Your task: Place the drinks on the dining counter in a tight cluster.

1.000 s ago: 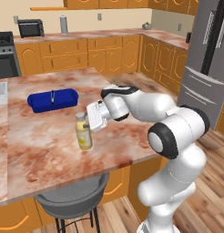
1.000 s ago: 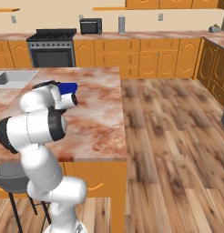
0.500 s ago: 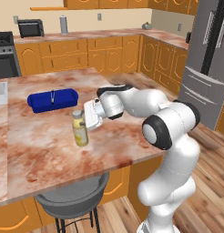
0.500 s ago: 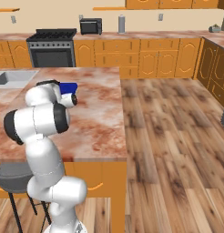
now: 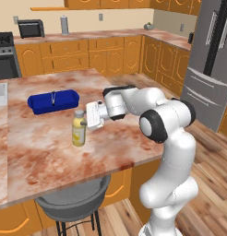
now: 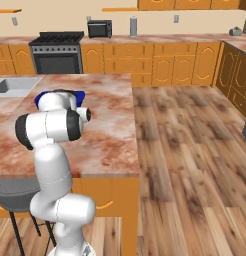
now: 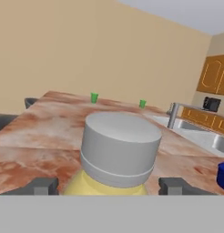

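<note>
A yellow bottle with a grey cap (image 5: pixel 79 131) is held in my gripper over the reddish marbled dining counter (image 5: pixel 41 156), toward its near right side. My gripper (image 5: pixel 86 120) reaches in from the right at the height of the bottle's neck. In the hand view the grey cap (image 7: pixel 119 144) is close and centred, with one dark fingertip (image 7: pixel 41 185) on each side of the yellow shoulders. The gripper (image 7: pixel 109 186) holds the bottle. In the right base view my own arm hides the bottle.
A long blue box (image 5: pixel 53 101) lies on the counter behind the bottle. Far across the top stand two small green cups (image 7: pixel 94 97), with a sink faucet (image 7: pixel 174 114) to one side. A grey stool (image 5: pixel 74 203) is tucked under the near edge.
The hand has edged left, carrying the bottle along, and the arm has stretched out further over the counter. The jaws' width is unchanged.
</note>
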Robot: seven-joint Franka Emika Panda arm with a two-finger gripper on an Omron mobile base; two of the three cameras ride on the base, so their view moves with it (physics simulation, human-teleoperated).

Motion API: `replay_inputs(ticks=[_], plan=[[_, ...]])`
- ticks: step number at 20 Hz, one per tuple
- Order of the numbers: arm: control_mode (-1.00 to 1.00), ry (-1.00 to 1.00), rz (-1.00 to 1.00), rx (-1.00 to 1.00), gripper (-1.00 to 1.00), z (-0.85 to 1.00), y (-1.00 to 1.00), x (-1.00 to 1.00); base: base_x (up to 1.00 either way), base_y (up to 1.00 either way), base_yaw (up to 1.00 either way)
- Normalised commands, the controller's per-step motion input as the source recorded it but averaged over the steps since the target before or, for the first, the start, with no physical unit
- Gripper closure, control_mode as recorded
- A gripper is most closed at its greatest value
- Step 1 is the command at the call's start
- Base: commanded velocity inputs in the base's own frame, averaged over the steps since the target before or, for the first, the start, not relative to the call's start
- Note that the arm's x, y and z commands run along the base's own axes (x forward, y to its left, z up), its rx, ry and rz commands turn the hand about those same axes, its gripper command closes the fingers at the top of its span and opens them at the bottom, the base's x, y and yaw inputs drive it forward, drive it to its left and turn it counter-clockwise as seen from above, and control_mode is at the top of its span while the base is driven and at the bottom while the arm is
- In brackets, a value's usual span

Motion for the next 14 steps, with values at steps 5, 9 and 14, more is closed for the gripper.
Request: replay_inputs(ticks=[5,9,14], plan=[[-1.0,0.03,0.0,-0.05,1.0,0.0,0.1,0.0,0.0,0.0,0.0],[-1.0,0.04,0.0,-0.16,1.0,-0.05,0.24,0.0,0.0,0.0,0.0],[-1.0,0.03,0.0,-0.04,1.0,-0.12,0.06,0.0,0.0,0.0,0.0]])
